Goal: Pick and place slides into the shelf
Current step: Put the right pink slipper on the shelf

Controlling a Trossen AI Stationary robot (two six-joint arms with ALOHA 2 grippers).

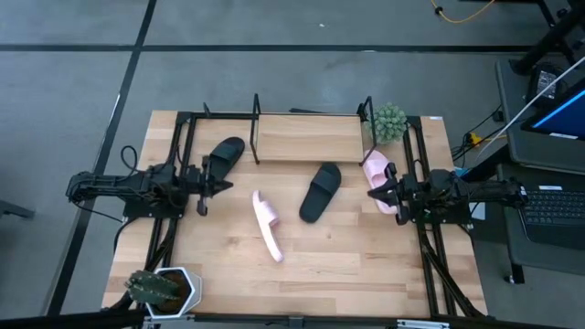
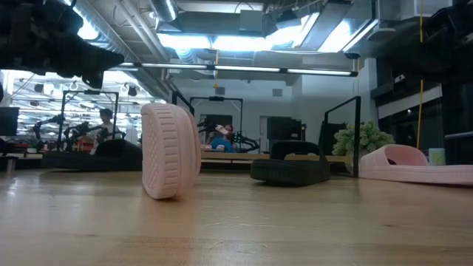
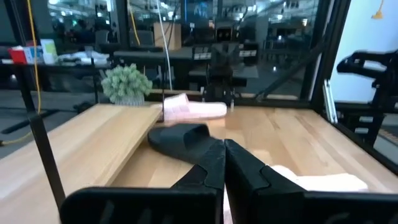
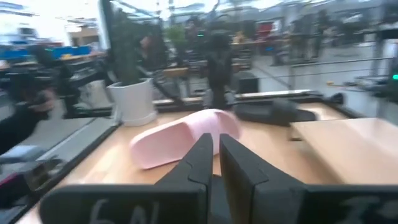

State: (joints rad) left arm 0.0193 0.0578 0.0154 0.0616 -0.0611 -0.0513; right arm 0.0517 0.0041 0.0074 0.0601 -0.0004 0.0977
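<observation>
Wooden table (image 1: 366, 265), shelf (image 1: 306, 137) at far edge, bare — four slides loose: black (image 1: 224, 153), black (image 1: 321, 190), pink (image 1: 267, 225) on edge, pink (image 1: 376, 172) by right gripper (image 1: 373, 193), fingers narrow, empty. Left gripper (image 1: 224, 185) closed, empty.

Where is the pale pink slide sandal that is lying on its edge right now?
In the high view, the pale pink slide sandal on its edge lies mid-table, apart from the black slide sandal to its right.

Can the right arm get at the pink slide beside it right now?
Probably yes: the pink slide lies flat just ahead of the right gripper, nothing between them, though its fingers are nearly closed and must open.
</observation>
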